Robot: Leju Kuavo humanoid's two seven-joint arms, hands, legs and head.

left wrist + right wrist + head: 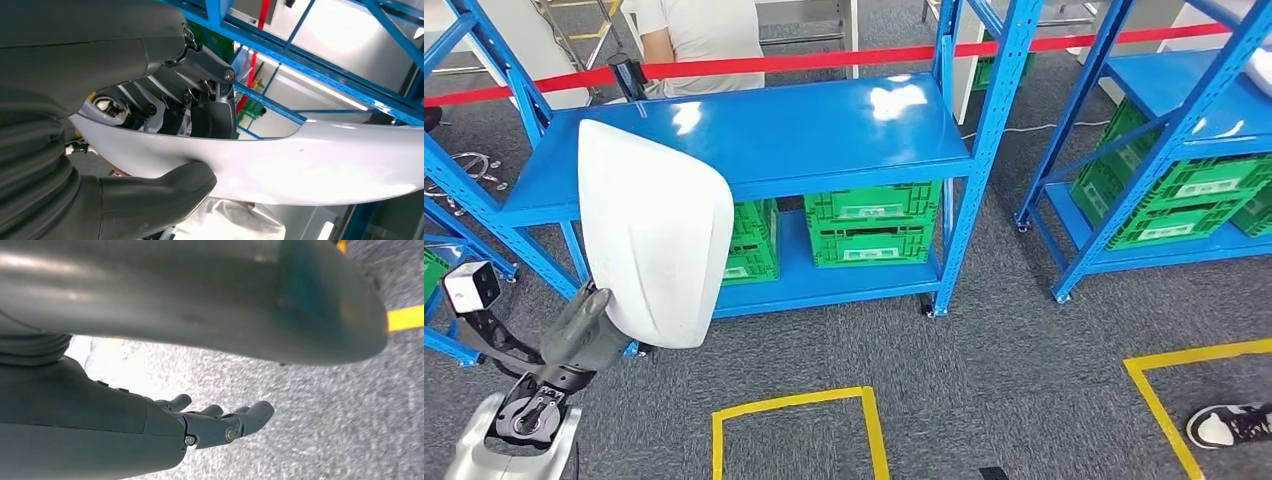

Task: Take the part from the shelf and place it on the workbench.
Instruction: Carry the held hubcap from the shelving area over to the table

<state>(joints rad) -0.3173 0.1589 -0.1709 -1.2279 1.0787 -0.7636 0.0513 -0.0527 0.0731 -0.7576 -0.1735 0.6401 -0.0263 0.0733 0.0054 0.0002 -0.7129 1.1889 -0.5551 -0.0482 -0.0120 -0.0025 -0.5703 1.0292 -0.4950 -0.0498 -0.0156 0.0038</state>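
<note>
White panel part [656, 230] held clear of the blue shelf [754, 140], pinched in my left hand [150, 150]. Right hand [220, 422] hangs spread, empty. I'd carry level; no bench seen.

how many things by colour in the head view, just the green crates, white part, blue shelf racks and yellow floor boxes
Green crates: 9, four under the middle rack, three in the right rack, one at the left edge, one behind the red tape
White parts: 2, one held in the left hand, one on the right rack
Blue shelf racks: 3, counting the sliver at the left edge
Yellow floor boxes: 2
Total: 16
</note>
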